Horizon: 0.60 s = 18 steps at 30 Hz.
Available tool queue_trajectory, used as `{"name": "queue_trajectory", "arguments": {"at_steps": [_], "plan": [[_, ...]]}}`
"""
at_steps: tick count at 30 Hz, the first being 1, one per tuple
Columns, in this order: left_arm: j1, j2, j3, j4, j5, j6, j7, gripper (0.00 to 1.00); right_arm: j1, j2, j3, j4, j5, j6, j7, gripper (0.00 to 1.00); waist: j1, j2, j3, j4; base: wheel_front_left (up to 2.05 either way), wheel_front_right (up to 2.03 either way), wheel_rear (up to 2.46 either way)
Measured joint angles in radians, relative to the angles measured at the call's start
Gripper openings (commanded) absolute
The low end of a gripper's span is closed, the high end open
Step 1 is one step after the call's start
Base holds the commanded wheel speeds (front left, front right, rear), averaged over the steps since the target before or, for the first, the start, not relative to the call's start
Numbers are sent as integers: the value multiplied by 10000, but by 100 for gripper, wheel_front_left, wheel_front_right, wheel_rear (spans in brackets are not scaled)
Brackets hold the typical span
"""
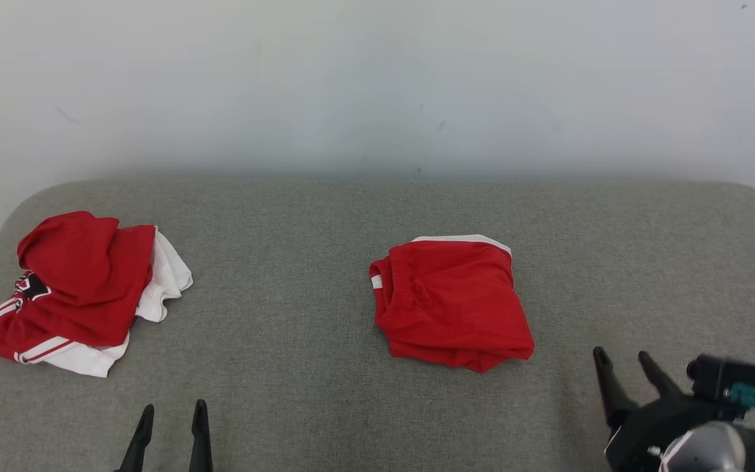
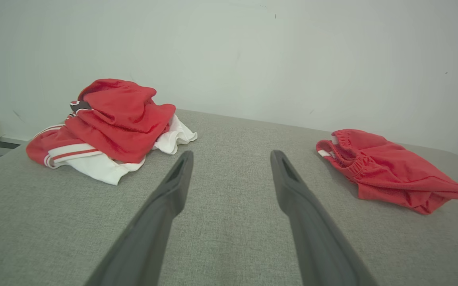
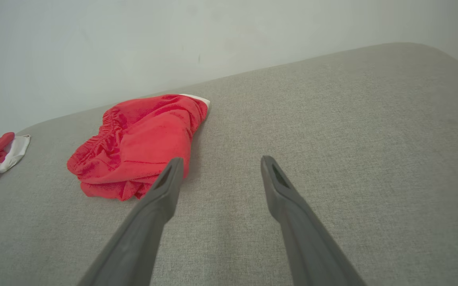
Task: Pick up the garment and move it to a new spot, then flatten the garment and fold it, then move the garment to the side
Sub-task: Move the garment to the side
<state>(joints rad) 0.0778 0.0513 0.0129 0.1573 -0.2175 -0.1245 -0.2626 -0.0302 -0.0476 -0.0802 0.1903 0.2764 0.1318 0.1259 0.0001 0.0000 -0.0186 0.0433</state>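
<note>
- Two pincers hover low over the near part of the grey woven-fabric tabletop (image 1: 286, 393), and neither carries anything.
- Of these, the left pincer (image 1: 174, 405) has its two long dark fingers spread wide, empty and clear of all cloth.
- Beside it, the right pincer (image 1: 621, 354) is spread just as wide and is also empty, with its tips over bare fabric.
- Ahead of the right pincer and a little to its left lie the red shorts (image 1: 453, 301), with an elastic waistband and white trim. They form a compact bundle, near that pincer but not touching it. From the left pincer they sit ahead and well off to its right.
- Ahead of the left pincer and off to its left lies a crumpled heap of red and white striped sportswear (image 1: 82, 288). It is apart from that pincer and well apart from the right one.
- By my judgement the red shorts are the garment in hand. They look already moved, but still bunched up and not yet flattened or folded, with a rumpled near edge.
- On that reading, three steps are left: flattening the shorts, folding them and carrying them to the side.
- The heap shows no sign of flattening or folding. Whether it waits its turn cannot be told.
- With both pincers empty and off the cloth, no grasp is under way.
</note>
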Motion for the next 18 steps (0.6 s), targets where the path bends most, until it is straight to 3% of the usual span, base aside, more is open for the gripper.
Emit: {"name": "queue_trajectory", "arguments": {"at_steps": [7,10,13,18], "plan": [[-21,0,-121,27,-115,2,0,100,-1763,-6,-355,-548,-568,0,4625,100,0,0,11,56,0,0,0],[-108,-2,-270,38,-132,2,0,100,-2743,-23,-516,-196,-608,0,6320,100,0,0,99,139,0,0,0],[-286,-4,-435,12,-146,2,0,100,-3902,-23,-1011,654,-447,0,7194,100,0,0,288,254,0,0,0],[-588,-4,-734,75,-217,2,0,100,-5590,-33,-1875,2527,-930,0,7448,100,0,1,647,624,0,0,0]]}}
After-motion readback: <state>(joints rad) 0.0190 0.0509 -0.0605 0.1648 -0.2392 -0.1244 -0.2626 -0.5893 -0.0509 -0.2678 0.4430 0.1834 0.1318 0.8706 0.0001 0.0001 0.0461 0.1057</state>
